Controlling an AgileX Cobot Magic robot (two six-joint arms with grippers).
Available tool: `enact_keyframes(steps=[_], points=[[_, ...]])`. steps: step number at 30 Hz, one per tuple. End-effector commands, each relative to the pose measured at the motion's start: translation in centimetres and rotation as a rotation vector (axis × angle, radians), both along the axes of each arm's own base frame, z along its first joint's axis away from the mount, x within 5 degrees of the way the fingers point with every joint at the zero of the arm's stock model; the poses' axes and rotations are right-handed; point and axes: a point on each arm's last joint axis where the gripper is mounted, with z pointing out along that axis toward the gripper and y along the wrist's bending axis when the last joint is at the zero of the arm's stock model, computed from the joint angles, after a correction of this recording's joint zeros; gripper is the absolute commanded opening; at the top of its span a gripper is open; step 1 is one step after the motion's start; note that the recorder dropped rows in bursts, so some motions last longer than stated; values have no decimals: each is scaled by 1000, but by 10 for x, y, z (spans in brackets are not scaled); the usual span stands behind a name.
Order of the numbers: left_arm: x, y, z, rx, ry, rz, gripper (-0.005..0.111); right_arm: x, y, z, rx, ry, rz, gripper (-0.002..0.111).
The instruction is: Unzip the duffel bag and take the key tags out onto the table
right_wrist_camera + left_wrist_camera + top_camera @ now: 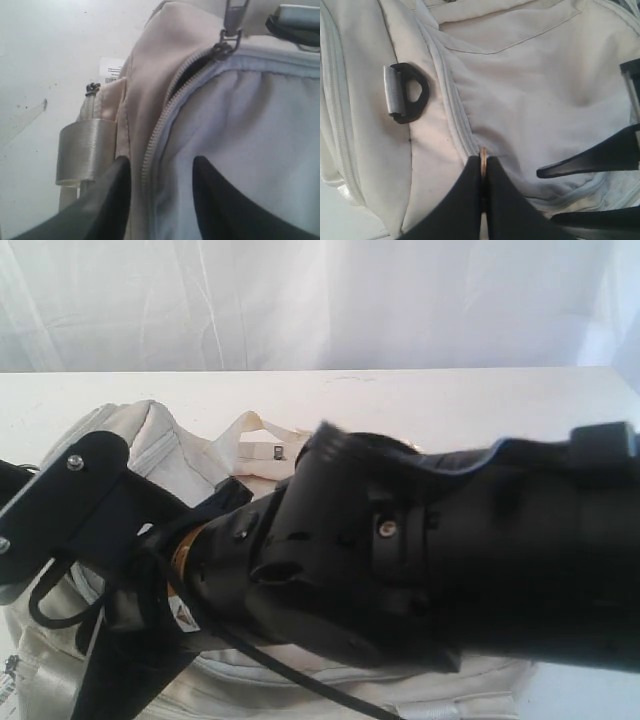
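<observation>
The cream duffel bag (170,440) lies on the white table (450,400), mostly hidden by my two black arms. My left gripper (483,159) is shut on a brass-coloured zipper pull (483,152) at the end of a pale zipper line on the duffel bag (530,90). My right gripper (161,165) straddles a fold of the duffel bag (250,125), one finger on each side of the zipper teeth and close to the fabric. Its fingers (580,160) also show in the left wrist view. A short dark gap (187,75) is open below the slider (223,47). The key tags are hidden.
A black D-ring (410,92) on a grey loop sits on the bag's side. A pale webbing handle (82,150) lies on the bag and a white label (112,70) shows at its edge. A white curtain (320,300) hangs behind.
</observation>
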Motion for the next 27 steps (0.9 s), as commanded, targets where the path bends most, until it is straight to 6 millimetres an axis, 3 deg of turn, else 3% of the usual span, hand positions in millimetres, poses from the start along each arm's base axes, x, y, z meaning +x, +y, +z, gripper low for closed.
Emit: enact_keyframes(steps=[1, 5, 10, 14, 22, 27], points=[[-3, -2, 5, -31, -15, -7, 0, 3, 7, -2, 20, -47, 27, 40], [-3, -2, 5, -33, -15, -7, 0, 5, 10, -7, 25, -44, 27, 37], [-2, -3, 5, -35, -11, -7, 0, 8, 15, -23, -12, -21, 28, 15], [5, -2, 1, -35, 8, -1, 0, 8, 17, -23, 21, -17, 23, 0], [47, -5, -16, -48, 58, -12, 0, 7, 15, -19, 37, -3, 5, 0], [76, -6, -16, -44, 80, -11, 0, 2, 18, -19, 38, 6, 13, 0]])
